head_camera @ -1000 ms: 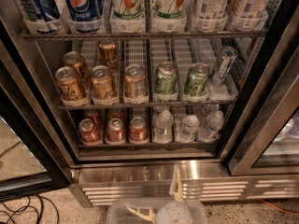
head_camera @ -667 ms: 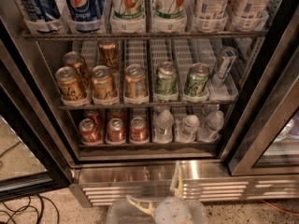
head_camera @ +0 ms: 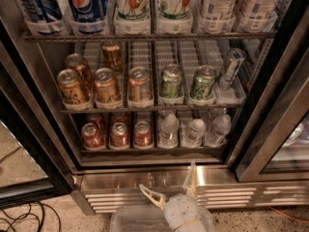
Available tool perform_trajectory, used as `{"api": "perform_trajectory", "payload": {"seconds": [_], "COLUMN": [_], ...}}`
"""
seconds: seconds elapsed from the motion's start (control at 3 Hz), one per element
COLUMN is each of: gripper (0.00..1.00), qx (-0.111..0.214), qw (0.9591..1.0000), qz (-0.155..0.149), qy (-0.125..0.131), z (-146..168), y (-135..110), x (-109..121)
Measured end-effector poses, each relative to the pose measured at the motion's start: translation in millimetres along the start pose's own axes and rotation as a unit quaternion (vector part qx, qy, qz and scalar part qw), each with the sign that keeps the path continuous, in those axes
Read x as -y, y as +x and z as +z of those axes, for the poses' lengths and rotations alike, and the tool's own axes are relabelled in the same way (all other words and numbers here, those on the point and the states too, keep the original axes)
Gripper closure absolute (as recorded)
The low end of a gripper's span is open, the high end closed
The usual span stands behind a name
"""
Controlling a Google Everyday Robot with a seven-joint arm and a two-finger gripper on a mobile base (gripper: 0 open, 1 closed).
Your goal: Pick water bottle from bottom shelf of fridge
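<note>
Camera view: the pick has not begun. The gripper (head_camera: 172, 186) sits at lower centre of the frame, outside the fridge (head_camera: 120, 180), fingers spread and empty. Reach, grasp and withdrawal remain. Three bottles stand upright at centre-right on the bottom shelf (head_camera: 145, 150). The left bottle (head_camera: 169, 129) is clear, ribbed and white-capped.

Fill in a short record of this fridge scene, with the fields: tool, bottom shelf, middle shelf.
tool: open, holding nothing, low in front of the fridge, at its grille
bottom shelf: red cans on the left, three water bottles on the right, all upright
middle shelf: gold cans on the left, two green cans, one silver can leaning at the far right
</note>
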State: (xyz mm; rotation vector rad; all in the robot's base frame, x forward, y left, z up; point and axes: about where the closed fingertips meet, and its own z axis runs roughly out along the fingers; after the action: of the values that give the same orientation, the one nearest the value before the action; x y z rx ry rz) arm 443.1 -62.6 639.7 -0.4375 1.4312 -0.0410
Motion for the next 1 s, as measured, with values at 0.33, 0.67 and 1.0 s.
{"api": "perform_trajectory", "payload": {"seconds": [0.33, 0.67, 1.0], "gripper": [0.14, 0.21, 0.21], "qx": [-0.009, -0.019, -0.032], "qw": [0.9995, 0.9989, 0.9978], "qz": [0.0, -0.003, -0.007], "qy": [0.029, 0.042, 0.057], "z": [3, 7, 12], "y": [7, 13, 20], "x": [16, 26, 38]}}
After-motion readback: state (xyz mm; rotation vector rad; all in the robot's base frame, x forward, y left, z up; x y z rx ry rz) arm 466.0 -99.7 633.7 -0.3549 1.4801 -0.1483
